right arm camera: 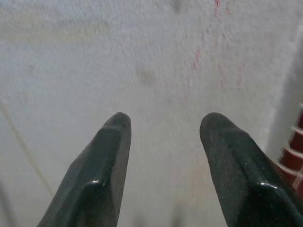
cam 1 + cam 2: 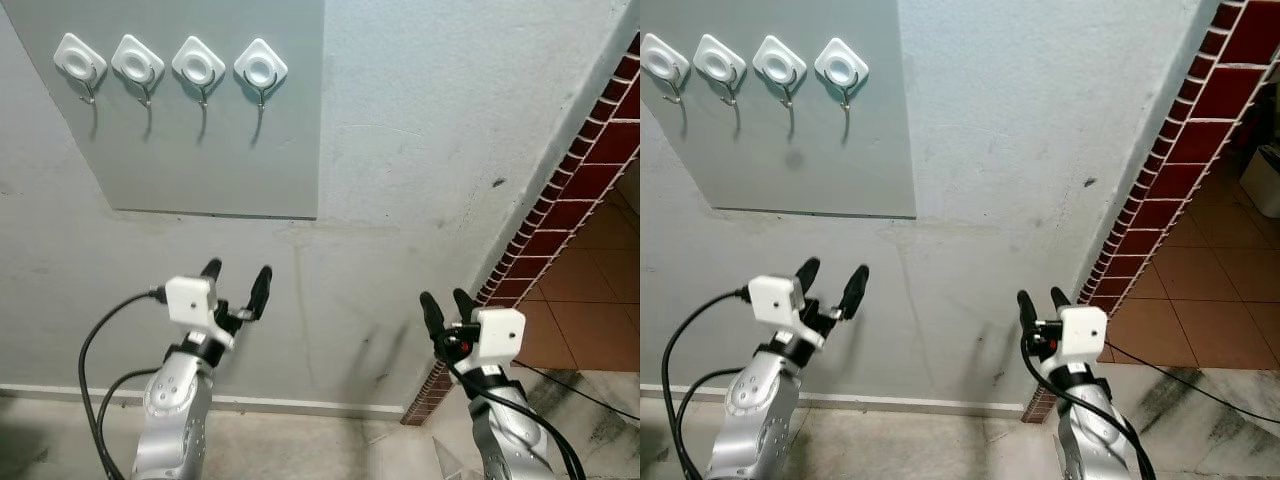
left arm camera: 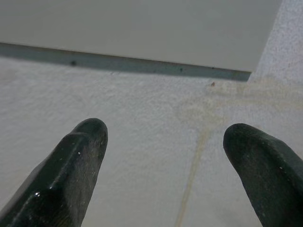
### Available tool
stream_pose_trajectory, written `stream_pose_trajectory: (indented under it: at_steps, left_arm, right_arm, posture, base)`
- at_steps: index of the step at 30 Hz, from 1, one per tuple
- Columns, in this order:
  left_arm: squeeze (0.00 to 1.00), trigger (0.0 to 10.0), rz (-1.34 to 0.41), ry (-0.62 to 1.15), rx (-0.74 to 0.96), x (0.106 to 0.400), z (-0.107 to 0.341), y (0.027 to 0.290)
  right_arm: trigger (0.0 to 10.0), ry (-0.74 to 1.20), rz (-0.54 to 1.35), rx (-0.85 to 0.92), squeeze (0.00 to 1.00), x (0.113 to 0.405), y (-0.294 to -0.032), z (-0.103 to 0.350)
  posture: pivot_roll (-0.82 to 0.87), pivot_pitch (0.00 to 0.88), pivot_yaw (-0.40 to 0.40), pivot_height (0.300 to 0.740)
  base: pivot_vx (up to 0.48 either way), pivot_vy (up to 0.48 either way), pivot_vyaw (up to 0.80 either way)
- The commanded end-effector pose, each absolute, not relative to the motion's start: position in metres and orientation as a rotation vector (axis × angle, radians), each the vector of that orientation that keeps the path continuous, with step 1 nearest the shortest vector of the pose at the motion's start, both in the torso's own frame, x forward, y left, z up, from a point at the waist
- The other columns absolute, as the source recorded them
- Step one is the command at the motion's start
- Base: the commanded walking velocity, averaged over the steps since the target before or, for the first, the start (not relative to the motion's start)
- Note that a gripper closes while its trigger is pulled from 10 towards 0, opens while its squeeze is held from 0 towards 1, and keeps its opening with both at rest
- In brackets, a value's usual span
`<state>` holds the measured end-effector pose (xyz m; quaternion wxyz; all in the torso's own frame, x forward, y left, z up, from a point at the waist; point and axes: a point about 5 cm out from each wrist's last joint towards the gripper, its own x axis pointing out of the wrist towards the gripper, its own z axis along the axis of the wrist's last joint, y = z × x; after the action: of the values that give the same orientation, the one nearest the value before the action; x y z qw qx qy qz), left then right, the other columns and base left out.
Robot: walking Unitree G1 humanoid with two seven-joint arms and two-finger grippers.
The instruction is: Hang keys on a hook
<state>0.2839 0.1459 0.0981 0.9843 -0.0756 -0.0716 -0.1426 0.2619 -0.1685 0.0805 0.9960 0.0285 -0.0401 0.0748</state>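
Rough pale-grey plaster wall point(image 2: 420, 150) carries a smooth grey panel point(image 2: 200, 150) with a row of four white diamond-shaped hook mounts point(image 2: 170, 65), all bare. Keys' location: cannot tell. Left gripper point(image 2: 236, 282) and right gripper point(image 2: 448, 305) raised below, fingers apart, empty. Red brick edging point(image 2: 560, 200) borders terracotta floor tiles point(image 2: 590, 310) on the right.

We note two silver arms, white boxy wrist camera housings, left pincer point(image 2: 236, 274) and right pincer point(image 2: 447, 301) with long black fingers, black cables looping beside both.
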Motion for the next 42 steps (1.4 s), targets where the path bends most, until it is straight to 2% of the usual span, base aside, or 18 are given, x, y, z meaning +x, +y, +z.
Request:
stream_pose_trajectory:
  at_steps: [1, 9, 17, 23, 28, 33, 42]
  left_arm:
    - [0.0, 10.0, -0.277, -0.128, -0.152, 0.292, 0.1, 0.149]
    - [0.0, 10.0, -0.255, -0.139, -0.159, 0.312, 0.114, 0.156]
    - [0.0, 10.0, -0.208, -0.138, -0.144, 0.3, 0.113, 0.157]
    - [0.0, 10.0, -0.227, -0.215, -0.15, 0.279, 0.129, 0.146]
    - [0.0, 10.0, -0.223, -0.188, -0.198, 0.266, 0.115, 0.145]
    - [0.0, 10.0, -0.196, -0.134, -0.192, 0.265, 0.104, 0.15]
    - [0.0, 10.0, -0.206, -0.153, -0.165, 0.277, 0.117, 0.152]
  right_arm:
    - [10.0, -0.076, 0.151, 0.065, 0.0, 0.271, -0.165, 0.084]
    - [10.0, -0.1, 0.156, 0.057, 0.0, 0.289, -0.166, 0.098]
    - [10.0, -0.092, 0.128, 0.035, 0.0, 0.28, -0.172, 0.096]
    - [10.0, -0.166, 0.159, 0.049, 0.0, 0.262, -0.161, 0.113]
    - [10.0, -0.146, 0.188, 0.076, 0.0, 0.25, -0.153, 0.104]
    - [10.0, -0.105, 0.162, 0.055, 0.0, 0.25, -0.158, 0.094]
    - [10.0, -0.161, 0.139, 0.048, 0.0, 0.263, -0.163, 0.114]
  posture:
    - [-0.02, 0.0, 0.028, 0.74]
    - [-0.02, 0.0, 0.015, 0.74]
    - [-0.02, 0.0, 0.011, 0.74]
    - [-0.02, 0.0, 0.01, 0.74]
    - [-0.03, 0.006, 0.015, 0.74]
    - [-0.03, 0.006, 0.02, 0.74]
    - [-0.03, 0.008, 0.023, 0.74]
  base:
    - [0.0, 0.0, 0.0]
    - [0.0, 0.0, 0.0]
    - [0.0, 0.0, 0.0]
    - [0.0, 0.0, 0.0]
    - [0.0, 0.0, 0.0]
    - [0.0, 0.0, 0.0]
    - [0.0, 0.0, 0.0]
